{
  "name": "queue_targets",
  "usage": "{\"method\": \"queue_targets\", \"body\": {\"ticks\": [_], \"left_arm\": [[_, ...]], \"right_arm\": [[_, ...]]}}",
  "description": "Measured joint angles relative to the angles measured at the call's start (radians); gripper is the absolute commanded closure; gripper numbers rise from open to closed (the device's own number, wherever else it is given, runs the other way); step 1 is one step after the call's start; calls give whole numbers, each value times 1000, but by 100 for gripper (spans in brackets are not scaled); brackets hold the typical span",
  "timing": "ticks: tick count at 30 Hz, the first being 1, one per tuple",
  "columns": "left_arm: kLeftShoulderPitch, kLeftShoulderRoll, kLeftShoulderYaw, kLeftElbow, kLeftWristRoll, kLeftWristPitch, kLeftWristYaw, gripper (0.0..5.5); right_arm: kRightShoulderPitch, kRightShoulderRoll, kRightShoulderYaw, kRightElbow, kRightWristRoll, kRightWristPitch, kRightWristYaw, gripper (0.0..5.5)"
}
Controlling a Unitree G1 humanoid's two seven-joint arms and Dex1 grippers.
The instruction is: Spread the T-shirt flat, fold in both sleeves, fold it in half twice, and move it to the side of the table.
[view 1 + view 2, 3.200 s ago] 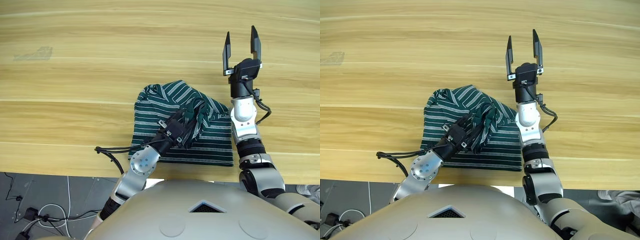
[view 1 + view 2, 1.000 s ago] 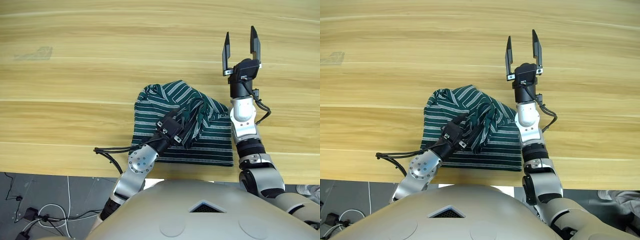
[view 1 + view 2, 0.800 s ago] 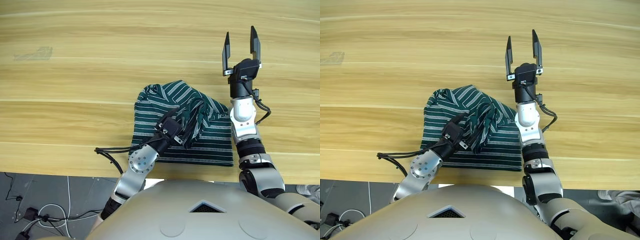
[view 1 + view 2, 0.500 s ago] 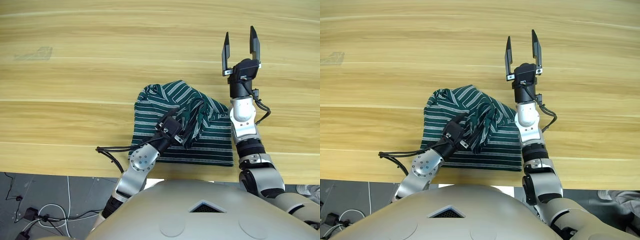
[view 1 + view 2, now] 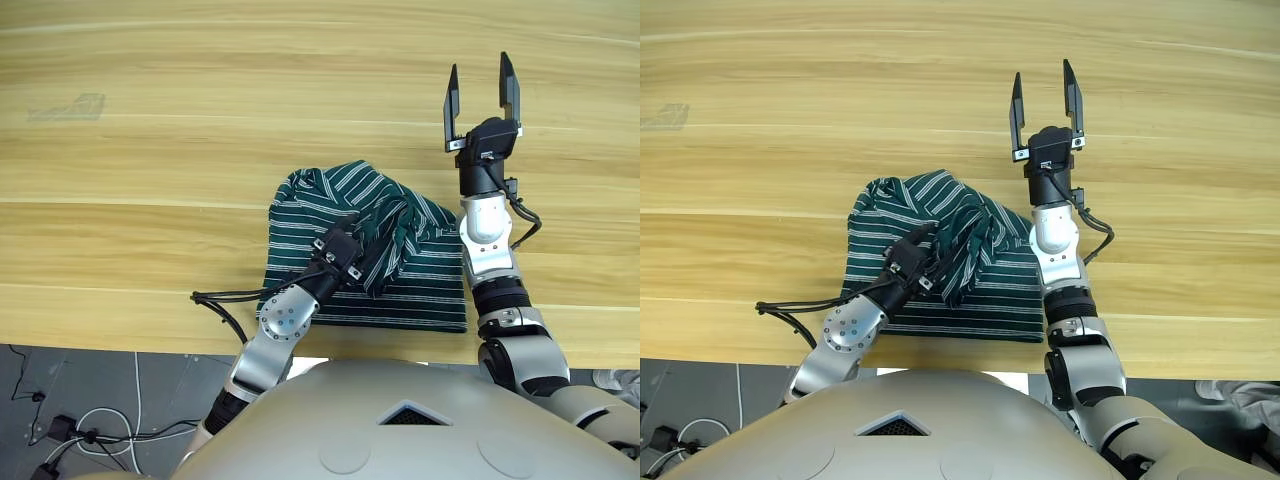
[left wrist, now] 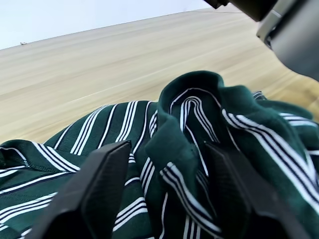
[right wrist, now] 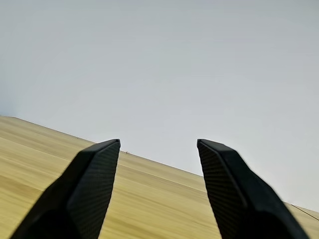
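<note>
A dark green T-shirt with white stripes (image 5: 310, 210) lies crumpled in a rough square near the table's (image 5: 200, 100) front edge. A raised fold (image 6: 192, 99) bunches up in its middle. My left gripper (image 5: 372, 240) rests low on the shirt, open, its two fingers (image 6: 107, 174) on either side of the base of that fold. My right gripper (image 5: 480, 75) is held above the bare wood just beyond the shirt's right corner, pointing away, open with nothing between its fingers (image 7: 94, 174).
A black cable (image 5: 215, 300) loops off the table's front edge beside my left arm. A faint mark (image 5: 65, 107) sits on the wood at the far left. Bare wood surrounds the shirt on the left, right and far sides.
My left gripper has shifted slightly left and away from the front edge and sits a little lower on the shirt than a moment ago. The right arm and the shirt look unchanged.
</note>
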Motion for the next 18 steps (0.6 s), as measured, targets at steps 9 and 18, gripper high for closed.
{"method": "queue_targets", "body": {"ticks": [9,18], "left_arm": [[0,0,0,0,0,-1,0,467],[-53,1,32,6,-1,-6,-7,549]], "right_arm": [[0,0,0,0,0,0,0,264],[0,-30,-32,20,0,-2,-28,264]]}}
